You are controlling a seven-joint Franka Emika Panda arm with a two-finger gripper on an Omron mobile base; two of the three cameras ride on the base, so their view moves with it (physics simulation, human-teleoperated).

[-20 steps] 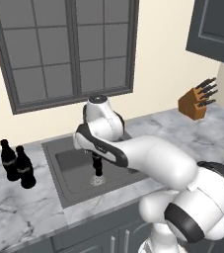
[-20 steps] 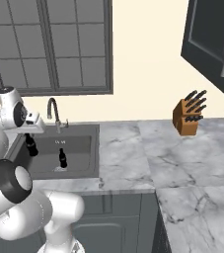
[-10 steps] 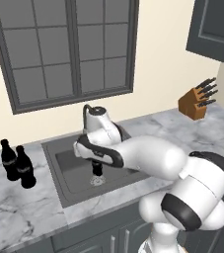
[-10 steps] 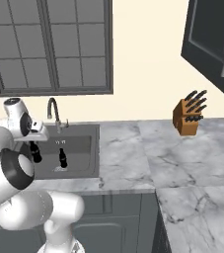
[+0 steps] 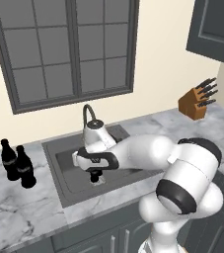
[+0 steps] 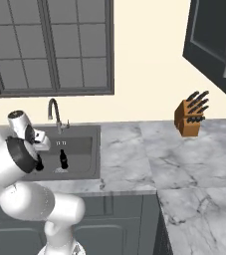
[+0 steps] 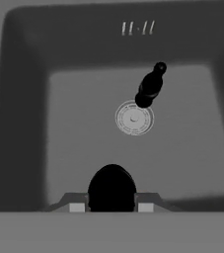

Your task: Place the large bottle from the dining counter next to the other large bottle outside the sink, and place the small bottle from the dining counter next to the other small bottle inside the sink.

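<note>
- Down in the sink (image 5: 66,180), the gripper (image 7: 111,203) grasps a small bottle (image 7: 112,188) between its fingers.
- Another small bottle (image 7: 150,85) stands just beside the drain (image 7: 134,118) (upright).
- 2 large bottles (image 5: 18,163) stand together on the worktop (image 5: 15,212), left of the sink.

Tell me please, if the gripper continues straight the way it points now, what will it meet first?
Probably the sink floor. The gripper, shut on a small bottle, points down into the basin; the other small bottle stands off to one side.

Black bottles (image 5: 18,164), dark grey sink (image 5: 64,173), grey-veined white marble worktop (image 6: 149,164), brown knife block (image 6: 189,119).
</note>
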